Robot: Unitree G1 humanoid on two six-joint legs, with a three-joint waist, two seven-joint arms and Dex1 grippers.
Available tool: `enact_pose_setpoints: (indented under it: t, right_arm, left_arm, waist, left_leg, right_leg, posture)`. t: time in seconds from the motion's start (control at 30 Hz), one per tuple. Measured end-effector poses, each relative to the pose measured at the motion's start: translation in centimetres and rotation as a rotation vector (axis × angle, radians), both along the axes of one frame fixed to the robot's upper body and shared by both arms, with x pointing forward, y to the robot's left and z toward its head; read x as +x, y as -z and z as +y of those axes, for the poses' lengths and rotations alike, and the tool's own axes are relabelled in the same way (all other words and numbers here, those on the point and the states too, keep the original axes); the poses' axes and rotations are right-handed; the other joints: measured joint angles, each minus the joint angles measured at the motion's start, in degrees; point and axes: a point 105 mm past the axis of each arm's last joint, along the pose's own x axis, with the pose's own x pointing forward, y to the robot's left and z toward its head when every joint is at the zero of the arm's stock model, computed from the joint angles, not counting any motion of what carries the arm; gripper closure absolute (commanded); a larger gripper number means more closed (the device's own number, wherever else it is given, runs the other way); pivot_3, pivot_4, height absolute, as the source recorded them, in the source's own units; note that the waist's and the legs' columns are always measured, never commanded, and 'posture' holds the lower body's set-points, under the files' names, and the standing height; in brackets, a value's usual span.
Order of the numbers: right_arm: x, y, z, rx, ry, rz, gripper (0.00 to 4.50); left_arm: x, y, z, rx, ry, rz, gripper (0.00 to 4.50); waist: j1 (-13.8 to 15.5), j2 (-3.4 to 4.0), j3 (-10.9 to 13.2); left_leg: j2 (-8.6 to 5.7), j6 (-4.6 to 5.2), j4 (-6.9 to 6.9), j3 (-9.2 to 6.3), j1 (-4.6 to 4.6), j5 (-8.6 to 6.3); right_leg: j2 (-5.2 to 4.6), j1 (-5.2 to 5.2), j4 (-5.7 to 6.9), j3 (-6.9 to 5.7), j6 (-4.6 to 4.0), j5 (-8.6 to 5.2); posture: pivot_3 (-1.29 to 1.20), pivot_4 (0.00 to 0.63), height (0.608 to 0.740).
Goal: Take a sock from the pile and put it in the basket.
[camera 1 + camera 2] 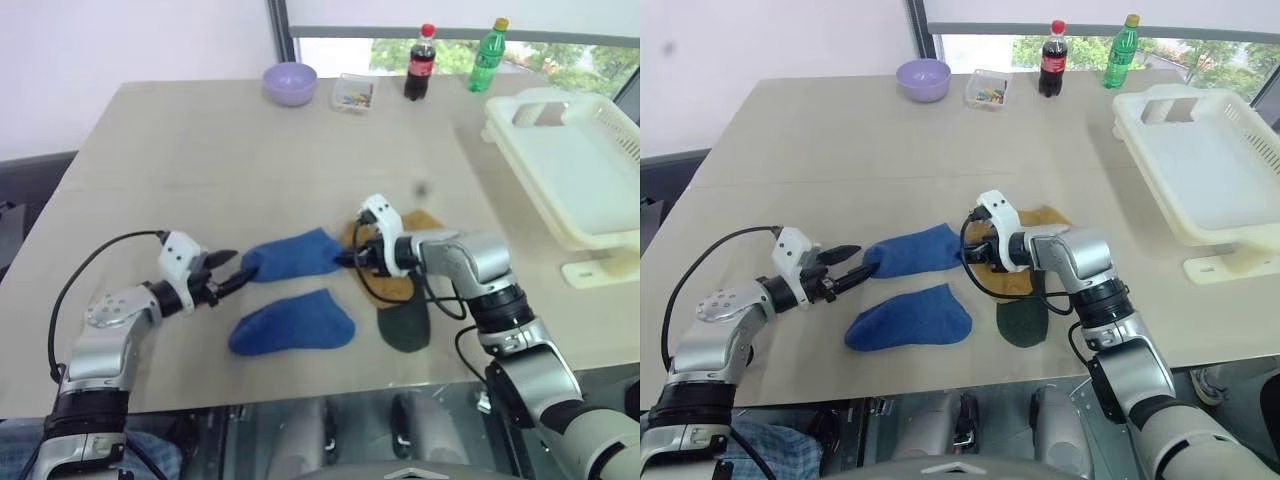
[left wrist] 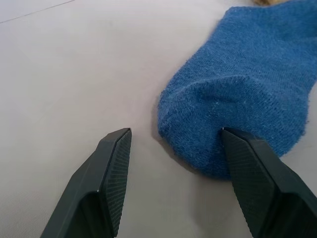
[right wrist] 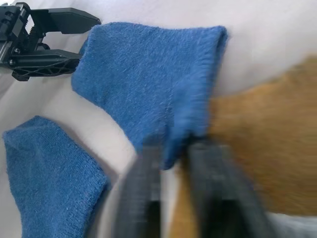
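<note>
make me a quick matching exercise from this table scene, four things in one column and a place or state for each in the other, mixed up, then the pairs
Things:
1. left gripper
2. right gripper
3. basket
4. lilac bowl

Places or states:
A. far side of the table, beside the small clear tray
B. shut on the cuff end of the upper blue sock
C. at the table's right edge, nothing in it
D. open, fingers either side of that sock's toe end

Pairs: 1-D, 2-B, 3-C, 4-A
</note>
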Motion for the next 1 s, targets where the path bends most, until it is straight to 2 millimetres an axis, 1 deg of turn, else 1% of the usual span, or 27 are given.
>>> enact_pose_setpoints:
  t: [0.27,0.47,0.5,0.53,0.6,0.63,0.7,0.87,1.0]
  right_arm:
    - [0.1,-0.1,-0.2,-0.005,0.005,-0.01,4.45]
    - [0.2,-0.4,-0.3,-0.017,0.013,-0.043,4.45]
    - [0.3,-0.5,-0.3,-0.021,0.016,-0.048,4.5]
    - [0.3,-0.5,-0.4,-0.022,0.017,-0.053,4.5]
    - [0.4,-0.6,-0.4,-0.024,0.02,-0.06,4.5]
    - [0.4,-0.6,-0.5,-0.025,0.02,-0.067,4.5]
    - [0.4,-0.8,-0.5,-0.029,0.02,-0.08,4.5]
    - [0.4,-1.7,-0.6,-0.03,0.016,-0.129,4.5]
    - [0.2,-2.5,-0.5,-0.022,0.01,-0.169,4.5]
  left_arm:
    - [-0.2,0.1,-0.3,0.034,0.016,-0.016,1.39]
    - [0.3,0.2,-0.8,0.074,0.03,-0.032,1.39]
    - [0.6,0.1,-0.9,0.085,0.035,-0.038,1.95]
    - [0.7,0.1,-1.1,0.088,0.041,-0.04,2.18]
    - [0.9,0.4,-1.5,0.09,0.054,-0.036,2.96]
    - [1.0,0.4,-1.8,0.095,0.065,-0.035,3.56]
    - [1.0,0.6,-2.1,0.102,0.078,-0.033,4.44]
    - [1.1,0.6,-2.3,0.113,0.08,-0.036,4.49]
    - [1.4,0.4,-2.5,0.06,0.047,-0.064,4.49]
  waist:
    - [0.01,0.0,0.0]
    - [0.39,0.03,-0.02]
    - [0.53,0.04,-0.03]
    - [0.58,0.06,-0.04]
    - [0.75,0.09,-0.06]
    - [0.81,0.1,-0.06]
    - [0.84,0.14,-0.09]
    - [0.95,0.22,-0.13]
    - [1.2,0.21,-0.13]
  left_leg:
    - [-0.01,0.0,0.0,0.0,0.0,0.0]
    - [-0.06,0.0,0.01,-0.02,0.03,0.01]
    - [-0.07,0.0,0.02,-0.02,0.04,0.01]
    - [-0.07,0.01,0.03,-0.02,0.05,0.01]
    - [-0.07,0.01,0.06,-0.03,0.08,0.02]
    - [-0.07,0.01,0.06,-0.03,0.11,0.02]
    - [-0.06,0.02,0.06,-0.05,0.14,0.02]
    - [-0.04,0.06,0.06,-0.1,0.16,0.02]
    - [-0.04,0.05,0.07,-0.11,0.13,0.03]
  right_leg:
    - [-0.02,0.0,0.01,0.0,0.0,0.0]
    - [-0.08,0.02,0.07,-0.01,0.0,0.0]
    - [-0.08,0.02,0.09,-0.01,0.0,0.0]
    - [-0.08,0.02,0.11,-0.01,0.0,0.0]
    - [-0.09,0.02,0.18,-0.01,0.0,0.0]
    - [-0.08,0.03,0.21,-0.01,0.0,0.0]
    - [-0.08,0.02,0.29,-0.01,-0.01,0.0]
    - [-0.07,0.01,0.38,-0.03,-0.03,-0.02]
    - [-0.07,0.0,0.37,-0.03,-0.03,-0.02]
  posture:
    - [0.0,0.15,0.733]
    - [0.0,0.15,0.733]
    - [0.0,0.15,0.733]
    - [0.0,0.15,0.733]
    - [0.0,0.15,0.733]
    - [0.0,0.15,0.733]
    - [0.0,0.15,0.733]
    - [0.0,0.15,0.733]
    - [0.0,0.15,0.733]
